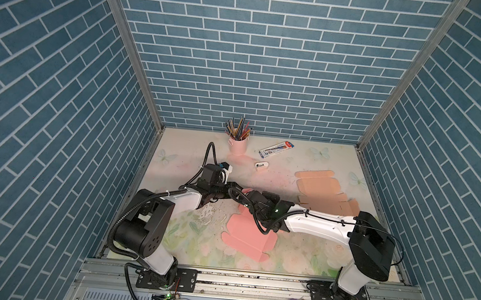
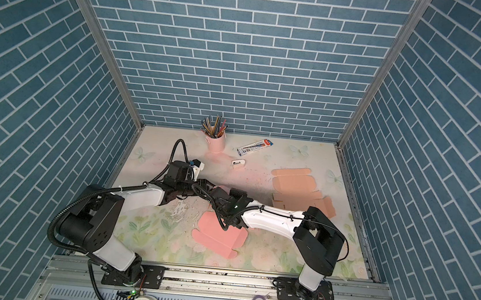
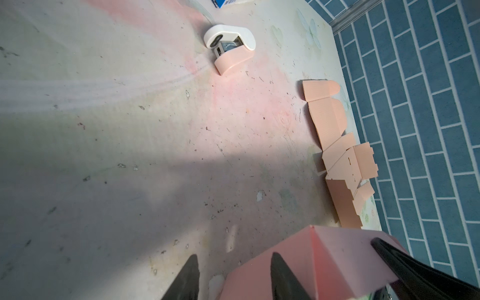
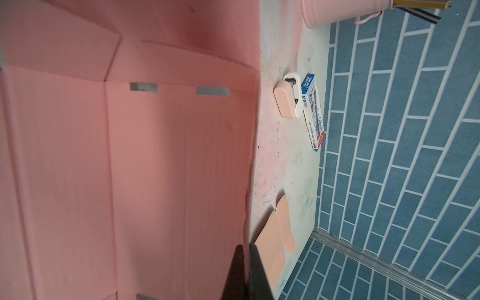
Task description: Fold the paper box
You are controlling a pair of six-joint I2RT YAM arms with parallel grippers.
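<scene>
Likely side-wall step. My right tool (image 4: 245,250) pinched the raised 12 o'clock wall (image 4: 181,168) of the pink corrugated paper box (image 1: 243,235); left tool (image 3: 233,255) gaped astride its flap (image 3: 337,265). Next: tuck flap inward.

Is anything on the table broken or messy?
Yes. The table cover is peeling in a white, flaky patch right beside the pink paper box, and dark specks and scratches are scattered across it. Nothing looks spilled.

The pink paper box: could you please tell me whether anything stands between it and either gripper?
Nothing visible does. The right gripper is shut on a wall edge of the pink paper box, and the open left gripper sits at its raised flap. The stapler lies apart.
</scene>
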